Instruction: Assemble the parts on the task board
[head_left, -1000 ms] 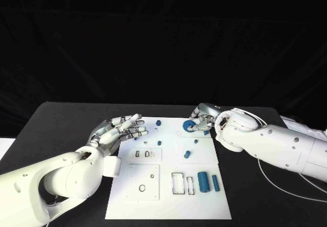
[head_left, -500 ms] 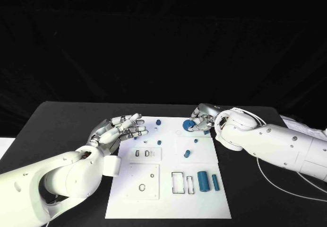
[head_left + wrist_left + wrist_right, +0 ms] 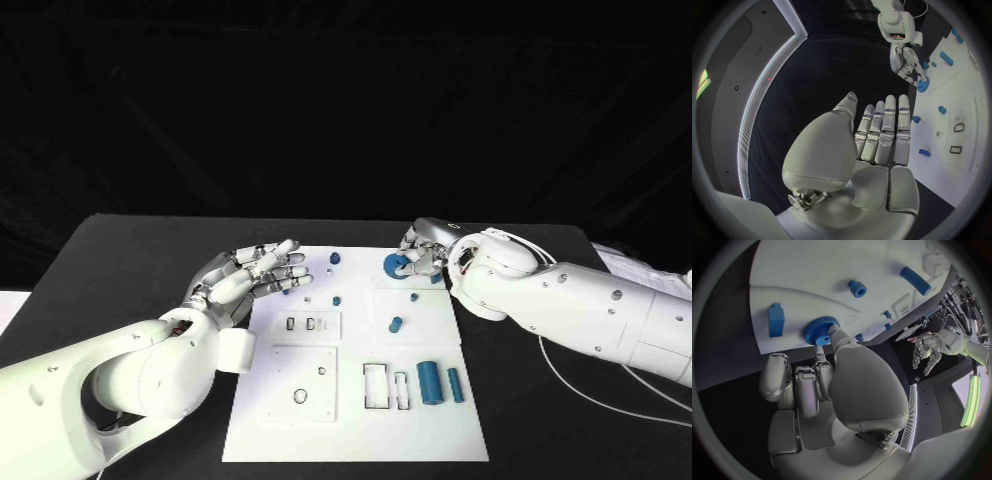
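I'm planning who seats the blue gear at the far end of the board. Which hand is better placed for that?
The right hand. Its fingers already pinch the blue gear over the far end of the task board. The left hand hovers open beside the board's left edge, holding nothing.

bright, even light on a dark scene, sharp in the head view.
the white task board (image 3: 353, 400) and arms are well lit against a black backdrop and table (image 3: 130, 260), with soft, faint shadows. both wrist views bend straight edges into curves inside a dark circular frame.
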Action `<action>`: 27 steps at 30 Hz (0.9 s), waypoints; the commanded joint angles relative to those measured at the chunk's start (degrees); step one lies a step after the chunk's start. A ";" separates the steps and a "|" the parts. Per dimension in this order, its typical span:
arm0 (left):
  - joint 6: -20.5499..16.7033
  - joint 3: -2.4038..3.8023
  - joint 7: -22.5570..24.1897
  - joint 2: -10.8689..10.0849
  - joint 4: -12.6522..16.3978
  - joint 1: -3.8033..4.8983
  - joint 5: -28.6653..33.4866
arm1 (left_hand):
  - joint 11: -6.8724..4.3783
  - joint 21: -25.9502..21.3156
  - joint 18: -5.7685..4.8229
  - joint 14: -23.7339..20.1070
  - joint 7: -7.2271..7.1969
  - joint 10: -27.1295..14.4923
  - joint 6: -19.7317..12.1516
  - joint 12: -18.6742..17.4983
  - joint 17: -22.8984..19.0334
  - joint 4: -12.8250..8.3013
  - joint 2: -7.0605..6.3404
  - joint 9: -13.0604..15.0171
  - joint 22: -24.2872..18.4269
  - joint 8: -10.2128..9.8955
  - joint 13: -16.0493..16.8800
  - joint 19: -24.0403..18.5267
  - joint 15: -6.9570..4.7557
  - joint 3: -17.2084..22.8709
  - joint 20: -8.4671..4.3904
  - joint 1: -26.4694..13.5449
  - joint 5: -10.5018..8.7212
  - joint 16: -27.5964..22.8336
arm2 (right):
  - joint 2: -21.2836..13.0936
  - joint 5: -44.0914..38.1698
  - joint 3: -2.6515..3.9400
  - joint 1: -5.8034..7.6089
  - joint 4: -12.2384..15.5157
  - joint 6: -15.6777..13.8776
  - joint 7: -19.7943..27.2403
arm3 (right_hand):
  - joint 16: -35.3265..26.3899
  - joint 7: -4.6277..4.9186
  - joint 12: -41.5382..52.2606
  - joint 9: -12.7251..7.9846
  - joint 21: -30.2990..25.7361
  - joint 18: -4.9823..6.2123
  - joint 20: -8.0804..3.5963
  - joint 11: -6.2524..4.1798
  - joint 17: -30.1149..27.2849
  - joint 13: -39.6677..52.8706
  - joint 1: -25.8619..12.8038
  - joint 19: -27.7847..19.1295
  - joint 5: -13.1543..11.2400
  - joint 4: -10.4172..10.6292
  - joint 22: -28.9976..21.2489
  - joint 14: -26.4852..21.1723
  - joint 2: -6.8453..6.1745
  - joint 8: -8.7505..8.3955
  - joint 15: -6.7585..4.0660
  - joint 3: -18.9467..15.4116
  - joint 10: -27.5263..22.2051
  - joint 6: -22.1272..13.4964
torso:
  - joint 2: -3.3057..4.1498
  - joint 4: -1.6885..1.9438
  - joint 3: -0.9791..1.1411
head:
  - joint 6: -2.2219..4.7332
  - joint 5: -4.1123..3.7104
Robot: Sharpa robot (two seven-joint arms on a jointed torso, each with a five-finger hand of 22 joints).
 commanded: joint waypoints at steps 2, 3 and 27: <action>1.35 0.05 0.14 0.11 0.07 0.07 0.06 | 0.39 -0.32 1.15 0.20 0.12 0.12 -0.27 -0.45 0.14 -0.43 0.71 -0.03 -0.12 -0.18 0.05 0.22 0.37 0.01 0.07 0.21 -0.04 -0.39 | 0.15 -5.56 -0.18 -0.49 1.08 -2.09 -2.63 | 0.34 -1.67 0.16 1.21 0.34 -0.73 -0.32 -0.48 11.42 3.45 1.12 0.36 -0.85 -0.22 0.22 5.32 1.29 1.69 -0.37 0.92 0.62 3.18 | -0.04 0.05 -0.03 | 0.05 -0.02; 1.37 0.05 0.14 0.11 0.08 0.07 0.06 | 0.39 -0.32 1.15 0.20 0.12 0.12 -0.27 -0.45 0.14 -0.43 0.71 -0.03 -0.12 -0.18 0.05 0.22 0.37 0.01 0.07 0.21 -0.04 -0.39 | 0.17 -5.82 -0.18 -0.53 1.56 -2.77 -2.71 | 0.34 -1.67 0.16 1.21 0.35 -0.73 -0.32 -0.48 11.43 3.46 1.11 0.37 -0.86 -0.22 0.23 5.32 1.29 1.69 -0.37 0.94 0.62 3.18 | -0.05 0.08 -0.06 | 0.04 0.02; 1.63 0.04 0.00 0.41 -0.35 0.07 0.06 | 0.39 -0.32 1.15 0.20 0.12 0.12 -0.27 -0.46 0.15 -0.46 0.72 -0.03 -0.13 -0.18 0.05 0.23 0.36 0.02 0.07 0.23 -0.04 -0.41 | 8.38 -8.64 -0.86 -0.34 4.11 -4.28 -2.50 | 0.18 -1.34 -0.79 1.06 0.41 -0.79 -0.39 -0.26 11.08 3.00 -0.42 0.41 -0.41 -0.02 0.37 5.25 0.86 0.75 -0.28 2.09 0.31 2.44 | 0.03 0.10 -0.05 | -0.01 0.73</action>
